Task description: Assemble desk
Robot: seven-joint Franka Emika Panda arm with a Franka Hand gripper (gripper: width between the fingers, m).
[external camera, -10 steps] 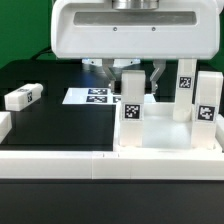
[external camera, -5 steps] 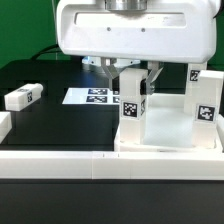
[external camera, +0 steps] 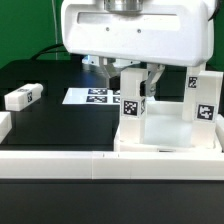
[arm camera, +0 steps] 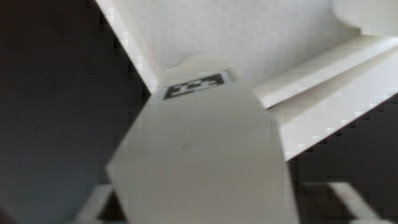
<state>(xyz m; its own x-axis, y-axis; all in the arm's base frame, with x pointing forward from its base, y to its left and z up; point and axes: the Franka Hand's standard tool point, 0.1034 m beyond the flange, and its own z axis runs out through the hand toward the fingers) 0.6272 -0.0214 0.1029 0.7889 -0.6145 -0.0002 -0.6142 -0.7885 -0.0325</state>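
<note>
The white desk top (external camera: 168,146) lies on the black table with legs standing upright in its corner sockets. My gripper (external camera: 131,80) straddles the nearest upright leg (external camera: 131,108), which bears a black-and-white tag. In the wrist view this leg (arm camera: 196,150) fills the middle, with the desk top (arm camera: 231,30) beyond it. Both fingers (arm camera: 347,202) stand a little off the leg's sides with dark gaps showing, so the gripper is open. Two more upright legs (external camera: 205,110) stand at the exterior view's right. A loose leg (external camera: 22,97) lies at the left.
The marker board (external camera: 93,97) lies flat behind the desk top. A long low white rail (external camera: 100,166) runs along the front edge. A small white block (external camera: 4,124) sits at the exterior view's far left.
The jaws have spread away from the upright leg they were closed on. The gripper body has turned on the spot.
</note>
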